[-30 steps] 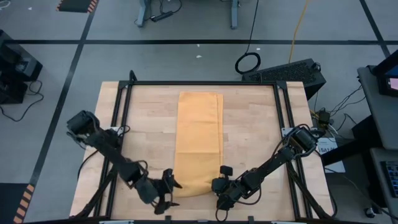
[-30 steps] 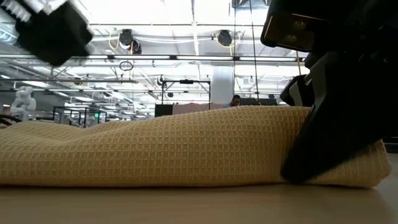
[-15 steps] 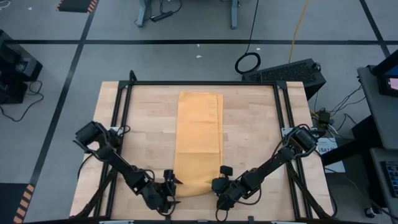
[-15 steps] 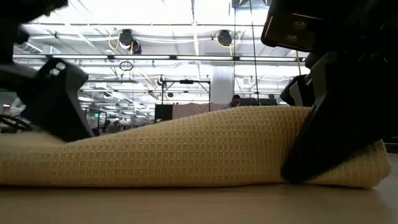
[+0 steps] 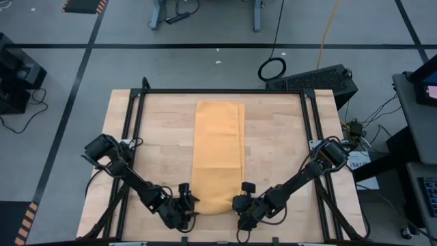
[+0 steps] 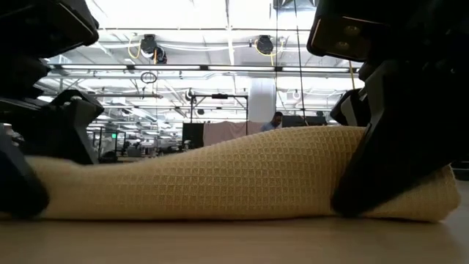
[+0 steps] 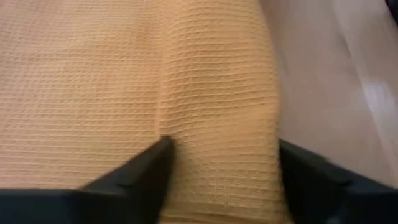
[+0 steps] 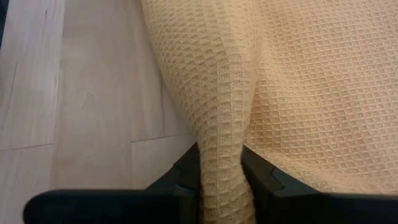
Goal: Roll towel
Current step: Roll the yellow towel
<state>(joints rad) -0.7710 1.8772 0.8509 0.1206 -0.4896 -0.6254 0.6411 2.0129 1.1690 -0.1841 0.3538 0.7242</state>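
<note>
The orange-yellow towel point(image 5: 218, 150) lies as a long folded strip down the middle of the wooden table, its near end raised into a ridge point(image 6: 242, 172). At the ridge's left end my left gripper point(image 5: 190, 207) is open, one finger on each side of the ridge point(image 7: 217, 124). My right gripper point(image 5: 240, 203) is shut on the ridge's right end. The rest of the strip lies flat on the table toward the far edge. My left gripper comes slanting down from the near left. One fingertip point(image 7: 158, 152) rests on the flat cloth behind the ridge, and the other point(image 7: 298, 165) stands against the ridge's near side. The ridge between them looks unsqueezed and lies on the table. My right gripper pinches the raised fold at the near end's right part point(image 8: 224, 143) between its two fingers, slanting down from the near right. The fold is squeezed thin and stands up between the fingers. The cloth around it stays on the table.
Black frame rails run along the table's left side point(image 5: 130, 137) and right side point(image 5: 311, 137). Bare wood shows on both sides of the towel point(image 5: 157, 150). A keyboard point(image 5: 314, 78) sits off to the right of the table, level with its near half.
My left gripper has come down and toward the towel's near left end, tipping steeper, until its fingers stand around the ridge. Its fingers have drawn somewhat closer together. The ridge's left end now sits between them. My right gripper has kept still.
</note>
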